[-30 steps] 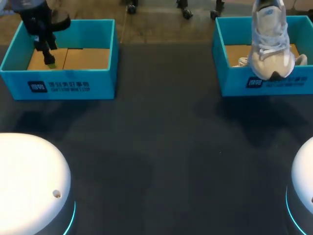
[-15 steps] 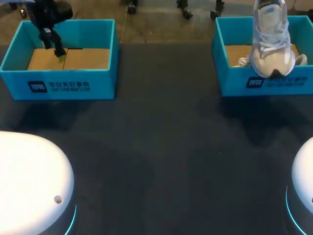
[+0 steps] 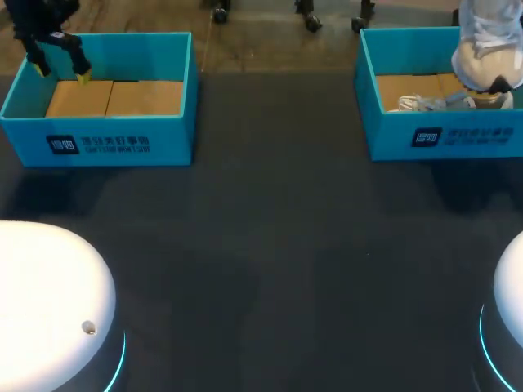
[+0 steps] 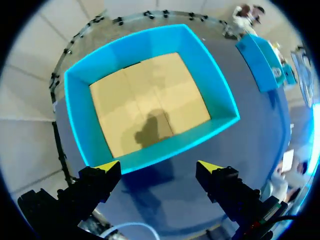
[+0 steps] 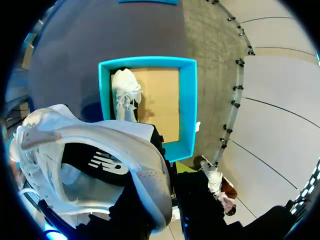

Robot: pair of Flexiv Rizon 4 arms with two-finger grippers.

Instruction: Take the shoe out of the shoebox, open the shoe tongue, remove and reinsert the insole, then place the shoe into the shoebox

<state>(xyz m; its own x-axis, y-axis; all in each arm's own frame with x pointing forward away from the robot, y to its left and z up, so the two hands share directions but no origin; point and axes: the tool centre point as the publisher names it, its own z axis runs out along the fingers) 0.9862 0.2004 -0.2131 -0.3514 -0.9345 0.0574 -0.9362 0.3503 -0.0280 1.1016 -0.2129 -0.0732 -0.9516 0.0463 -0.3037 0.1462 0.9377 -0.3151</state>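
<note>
- Your right gripper point(image 5: 167, 192) is closed on the white shoe point(image 3: 484, 51) at its heel end, holding it in the air over the far right part of the right shoebox point(image 3: 392, 135).
- In the head view the shoe's long axis is close to upright. The rounded toe points down toward the box, and the heel end runs up out of view.
- In the right wrist view the shoe stretches away from the fingers, with its opening and dark lining turned toward the camera.
- A second white shoe point(image 3: 429, 103) lies inside the right shoebox on the cardboard floor, just beside the front wall. Its long axis runs along that wall.
- Your left gripper point(image 3: 60, 72) hangs above the far left corner of the left shoebox point(image 3: 114, 143). Its fingers are spread wide, the two yellow tips are well apart, and there is nothing between them.
- The left wrist view looks down into that box, where you see only its tan cardboard floor point(image 4: 150, 110) and the gripper's shadow on it.
- Both boxes sit at the far edge of the dark table point(image 3: 278, 245), well apart from each other.
</note>
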